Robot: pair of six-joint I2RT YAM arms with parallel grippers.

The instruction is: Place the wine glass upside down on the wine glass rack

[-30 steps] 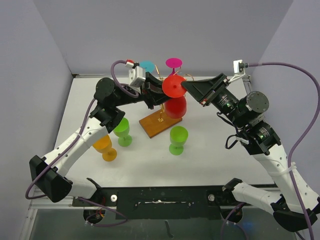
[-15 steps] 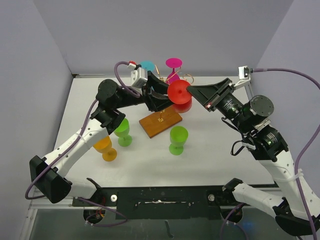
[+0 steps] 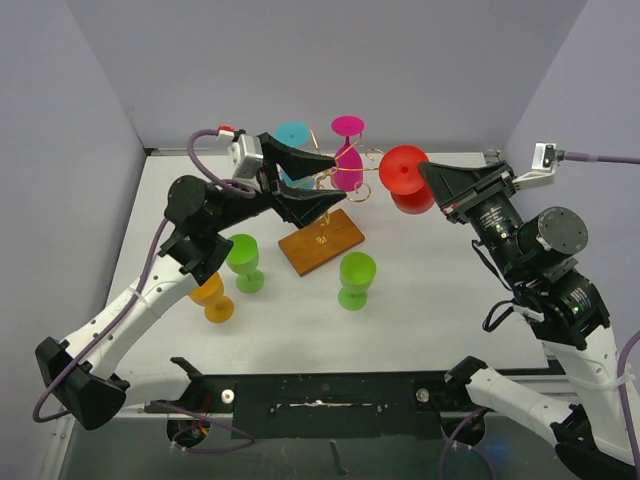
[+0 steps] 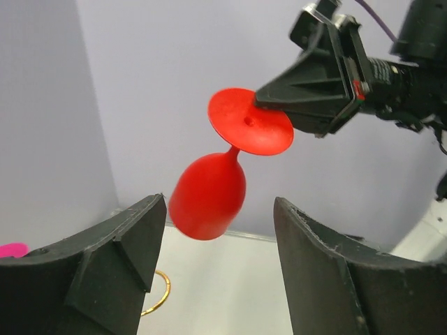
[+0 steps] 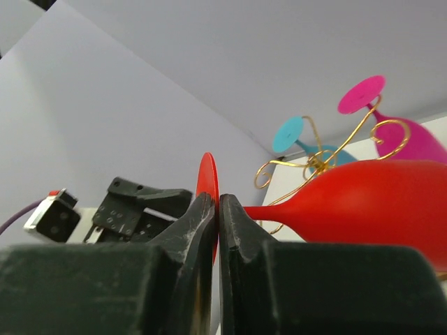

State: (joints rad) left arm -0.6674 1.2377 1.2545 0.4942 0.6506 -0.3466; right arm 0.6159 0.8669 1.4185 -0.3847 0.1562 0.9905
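Gold wire wine glass rack [image 3: 320,243] is standing mid-table, with a pink glass [image 3: 348,168] and a teal glass [image 3: 292,133] hanging on it. Left gripper [image 3: 338,180] is gaping wide and empty beside it. Right gripper [image 3: 432,182] is pinching the foot of the red wine glass [image 3: 403,172], up in the air to the right of the rack.

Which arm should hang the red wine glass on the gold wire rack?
Right: the right gripper grips the red plastic wine glass by its foot. The left gripper is open and empty near the gold wire rack.

Red wine glass [image 3: 405,178], gold wine glass rack [image 5: 318,164], brown base [image 3: 320,243]; magenta glass [image 3: 348,152], teal glass [image 3: 292,134] (maybe blue?), green glasses [image 3: 356,272], orange glass [image 3: 212,296].
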